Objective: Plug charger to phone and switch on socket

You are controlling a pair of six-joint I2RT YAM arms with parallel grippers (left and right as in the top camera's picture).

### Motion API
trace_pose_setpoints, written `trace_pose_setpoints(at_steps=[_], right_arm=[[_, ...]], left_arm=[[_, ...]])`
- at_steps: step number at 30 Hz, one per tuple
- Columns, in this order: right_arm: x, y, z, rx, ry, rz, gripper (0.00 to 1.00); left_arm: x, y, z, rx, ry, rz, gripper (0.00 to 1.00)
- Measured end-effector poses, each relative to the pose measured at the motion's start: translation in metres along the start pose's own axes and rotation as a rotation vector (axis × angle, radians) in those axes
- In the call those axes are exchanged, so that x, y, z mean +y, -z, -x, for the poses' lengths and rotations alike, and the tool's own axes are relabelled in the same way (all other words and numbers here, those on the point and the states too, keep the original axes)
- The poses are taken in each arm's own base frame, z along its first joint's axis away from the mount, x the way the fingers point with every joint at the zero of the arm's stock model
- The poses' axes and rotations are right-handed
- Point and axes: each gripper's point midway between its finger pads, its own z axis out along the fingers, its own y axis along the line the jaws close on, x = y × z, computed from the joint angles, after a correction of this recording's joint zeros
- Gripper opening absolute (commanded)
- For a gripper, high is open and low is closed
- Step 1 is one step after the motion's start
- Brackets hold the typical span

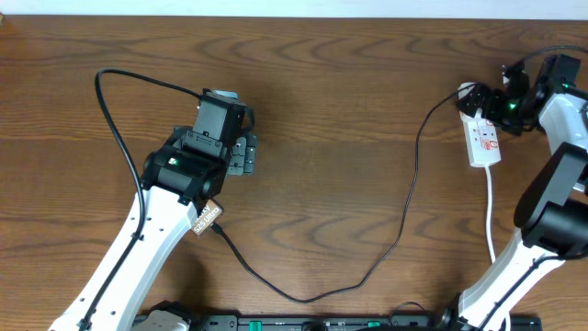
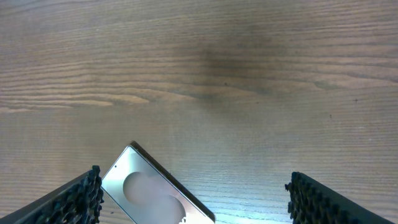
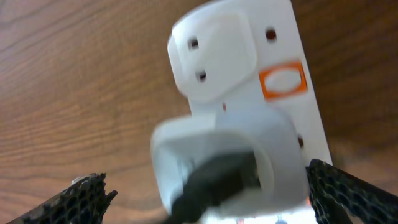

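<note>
The phone point(image 1: 208, 218) lies mostly hidden under my left arm; only its end with the white strip shows. Its shiny corner point(image 2: 155, 196) sits between the fingers in the left wrist view. My left gripper point(image 1: 246, 154) point(image 2: 193, 186) is open above the phone. The charger cable point(image 1: 303, 296) runs from the phone's near end in a long loop up to a white adapter point(image 3: 217, 158) in the socket point(image 1: 484, 140). I cannot tell whether its tip is inserted in the phone. My right gripper point(image 1: 494, 105) point(image 3: 208, 186) is open, straddling the socket's far end near its orange-framed switch point(image 3: 283, 79).
The socket's white cord point(image 1: 490, 216) runs down toward the right arm's base. A thicker black arm cable point(image 1: 110, 119) loops to the left of my left arm. The wooden table point(image 1: 331, 110) lies bare between the two arms except for the charger cable.
</note>
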Motion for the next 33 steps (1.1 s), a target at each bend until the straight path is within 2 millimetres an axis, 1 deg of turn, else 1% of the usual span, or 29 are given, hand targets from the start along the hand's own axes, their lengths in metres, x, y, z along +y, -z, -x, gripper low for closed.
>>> trace_pose_setpoints(at_steps=[2, 9, 15, 22, 28, 33], right_arm=[[0.0027, -0.0028, 0.0007, 0.005, 0.007, -0.004, 0.99], [0.0029, -0.0041, 0.0003, 0.01, 0.001, -0.008, 0.94], [0.0015, -0.0038, -0.0012, 0.022, -0.009, -0.016, 0.93], [0.0013, -0.0035, -0.0018, 0.027, -0.008, -0.025, 0.94], [0.0027, -0.0035, -0.0019, 0.031, 0.004, -0.047, 0.99], [0.0039, -0.0039, -0.0023, 0.034, 0.014, -0.062, 0.99]], left_arm=[[0.0, -0.0001, -0.0001, 0.0, 0.0, 0.0, 0.91], [0.0, 0.0, -0.0001, 0.0, 0.0, 0.0, 0.92], [0.0, 0.0001, 0.0, 0.0, 0.0, 0.0, 0.92], [0.0, 0.0, -0.0002, 0.0, 0.0, 0.0, 0.92], [0.0, 0.0001, 0.0, 0.0, 0.0, 0.0, 0.92], [0.0, 0.0, -0.0001, 0.0, 0.0, 0.0, 0.92]])
